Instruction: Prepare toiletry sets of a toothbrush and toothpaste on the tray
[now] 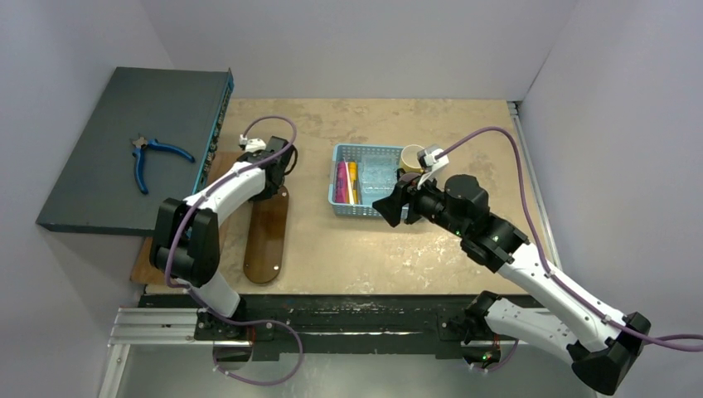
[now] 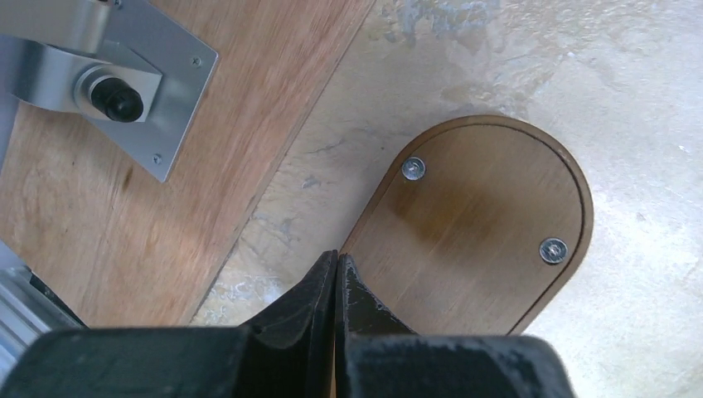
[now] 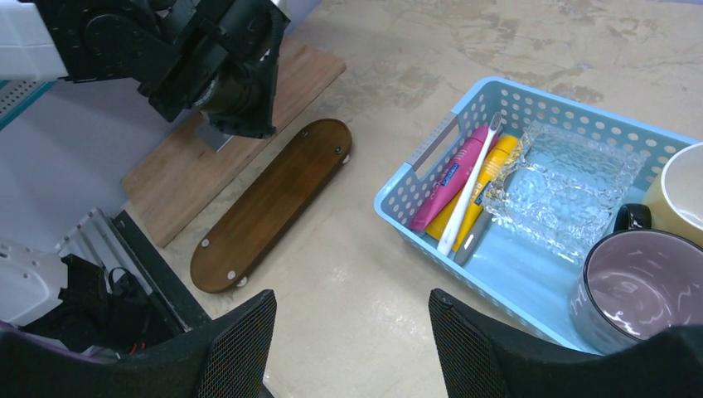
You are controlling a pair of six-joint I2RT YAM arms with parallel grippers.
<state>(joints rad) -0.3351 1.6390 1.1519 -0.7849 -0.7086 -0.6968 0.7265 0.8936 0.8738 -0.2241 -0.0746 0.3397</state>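
Left fingers [image 2: 311, 298] clenched together, nothing between them, tips at the edge of the tray's [image 2: 489, 224] rounded end. I see the toothbrush [image 3: 470, 186] lying over the pink toothpaste tube [image 3: 443, 182] and yellow toothpaste tube [image 3: 493, 162] in the blue basket [image 3: 410, 191]; tube print unreadable. Right fingers [image 3: 236, 340] spread wide, empty, near the basket.

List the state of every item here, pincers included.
Dark brown oblong wooden tray: flat on the table, bare.
Pale slim toothbrush: lying in the blue mesh plastic basket, atop the tubes.
Magenta-pink toothpaste tube: lying in the basket.
Yellow-orange toothpaste tube: in the basket, beside the pink one.
Purple-grey mug: upright, empty, in the basket.
Left pincer: shut, tips at the tray's rounded end.
Right pincer: open, holding nothing.
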